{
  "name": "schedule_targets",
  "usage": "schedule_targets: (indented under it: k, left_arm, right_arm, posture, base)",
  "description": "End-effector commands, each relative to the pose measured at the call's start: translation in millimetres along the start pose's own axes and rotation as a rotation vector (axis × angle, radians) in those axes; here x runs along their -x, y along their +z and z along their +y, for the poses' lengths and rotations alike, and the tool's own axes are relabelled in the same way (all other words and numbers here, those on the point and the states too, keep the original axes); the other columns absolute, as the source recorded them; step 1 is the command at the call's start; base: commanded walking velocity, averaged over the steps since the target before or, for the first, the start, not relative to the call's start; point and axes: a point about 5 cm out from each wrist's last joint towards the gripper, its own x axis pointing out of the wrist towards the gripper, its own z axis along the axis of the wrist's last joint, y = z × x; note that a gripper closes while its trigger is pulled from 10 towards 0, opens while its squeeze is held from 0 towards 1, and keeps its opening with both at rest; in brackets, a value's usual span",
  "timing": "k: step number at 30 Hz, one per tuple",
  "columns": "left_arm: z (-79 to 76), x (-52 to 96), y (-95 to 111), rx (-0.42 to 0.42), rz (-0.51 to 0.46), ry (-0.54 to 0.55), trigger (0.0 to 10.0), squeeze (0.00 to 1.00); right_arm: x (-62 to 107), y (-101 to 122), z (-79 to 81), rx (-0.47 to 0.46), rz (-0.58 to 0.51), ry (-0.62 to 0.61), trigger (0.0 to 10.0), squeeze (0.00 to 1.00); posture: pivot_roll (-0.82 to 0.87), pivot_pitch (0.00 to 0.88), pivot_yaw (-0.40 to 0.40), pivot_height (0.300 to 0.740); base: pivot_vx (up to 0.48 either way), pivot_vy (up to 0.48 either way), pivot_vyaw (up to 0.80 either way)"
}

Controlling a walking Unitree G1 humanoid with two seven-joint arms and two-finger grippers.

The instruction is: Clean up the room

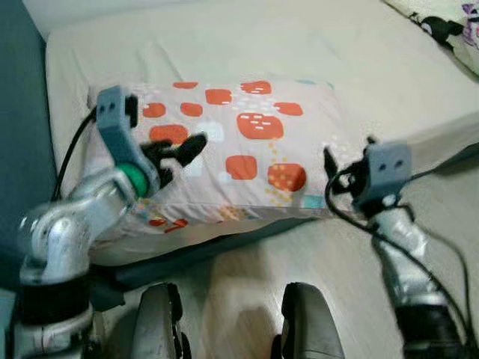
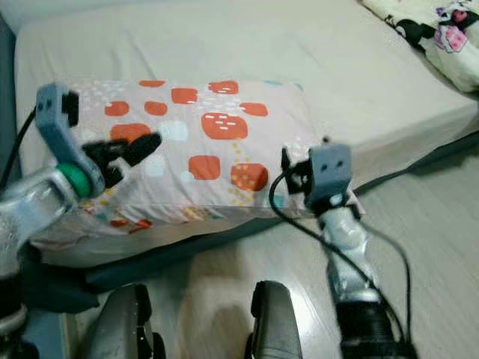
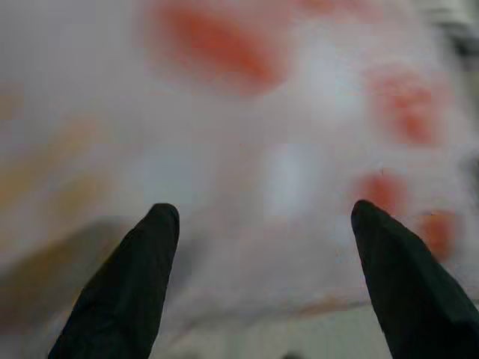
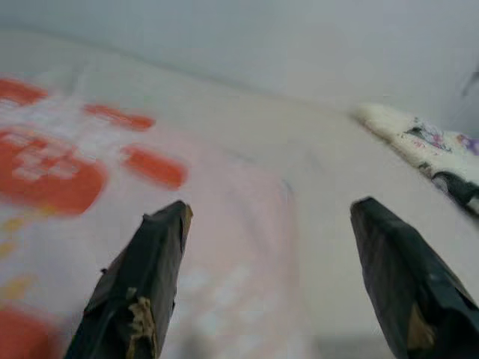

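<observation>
Your pillow (image 1: 239, 149), white with orange patches, lies on the near left part of the bed (image 1: 352, 52), its near edge overhanging the mattress. Your left gripper (image 1: 176, 153) hovers over the pillow's left end, fingers spread wide, gripping nothing. Your right gripper (image 4: 269, 284) sits at the pillow's near right corner, also wide open and empty.

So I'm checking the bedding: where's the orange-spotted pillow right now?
The pillow lies on the near corner of the bed, directly ahead, between the left gripper over its left part and the right gripper at its right end.
</observation>
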Motion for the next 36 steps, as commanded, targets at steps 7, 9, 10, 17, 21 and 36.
schedule_targets:
  k: [7, 9, 10, 17, 21, 36]
  left_arm:
    - [48.1, 18.9, -59, 0.096, 0.301, 0.347, 10.0, 0.0]
    - [49.9, 19.4, -64, 0.097, 0.322, 0.369, 10.0, 0.0]
    - [49.9, 19.4, -64, 0.097, 0.322, 0.369, 10.0, 0.0]
    - [31.9, -16.3, -75, 0.322, 0.341, 0.387, 10.0, 0.0]
    - [6.1, -16.2, -71, 0.428, 0.33, 0.236, 10.0, 0.0]
    - [-69.8, -59.3, -113, 0.374, 0.511, -0.034, 10.0, 0.0]
  right_arm:
    - [-8.5, -27, -2.3, -0.001, 0.162, 0.2, 10.0, 0.0]
    - [-9.5, -28, -2.2, 0.001, 0.169, 0.202, 10.0, 0.0]
    - [-9.5, -28, -2.2, 0.001, 0.169, 0.202, 10.0, 0.0]
    - [-12.5, -25, 4.5, -0.001, 0.137, 0.217, 10.0, 0.0]
    - [-5.7, -33, 5.2, -0.015, 0.157, 0.226, 10.0, 0.0]
    - [-15.5, -33, 11.8, -0.041, 0.142, 0.236, 10.0, 0.0]
  posture:
    - [0.12, 0.198, 0.016, 0.579]
    - [0.12, 0.198, 0.016, 0.579]
    - [0.12, 0.198, 0.016, 0.579]
    - [0.09, 0.195, 0.028, 0.579]
    - [0.09, 0.203, 0.033, 0.579]
    - [0.06, 0.193, 0.007, 0.579]
  base:
    - [0.0, 0.0, 0.0]
    - [0.0, 0.0, 0.0]
    - [0.0, 0.0, 0.0]
    - [0.0, 0.0, 0.0]
    - [0.0, 0.0, 0.0]
    - [0.0, 0.0, 0.0]
